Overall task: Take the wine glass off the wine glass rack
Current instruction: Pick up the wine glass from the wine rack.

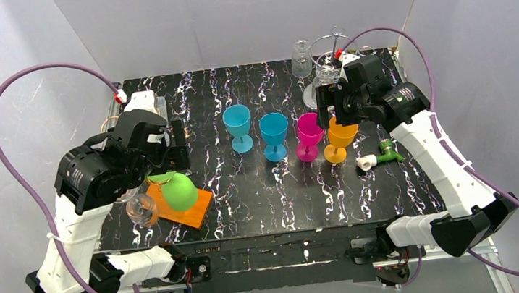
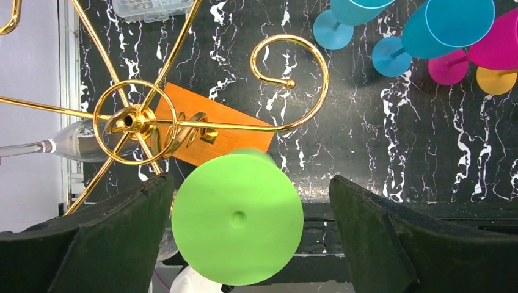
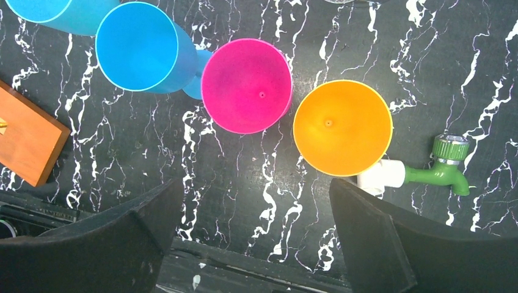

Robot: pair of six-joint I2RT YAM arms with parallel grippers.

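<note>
A gold wire wine glass rack stands on an orange wooden base at the table's left. A green wine glass hangs from it upside down, its round foot facing the left wrist camera; it also shows in the top view. A clear wine glass hangs on the rack's left side. My left gripper is open, its fingers either side of the green foot, the left finger close to its rim, the right one apart. My right gripper is open and empty above the table, near an orange glass.
Two blue glasses, a magenta glass and the orange glass stand in a row mid-table. A green tap with a white fitting lies to their right. Clear glasses on a silver rack stand at the back right.
</note>
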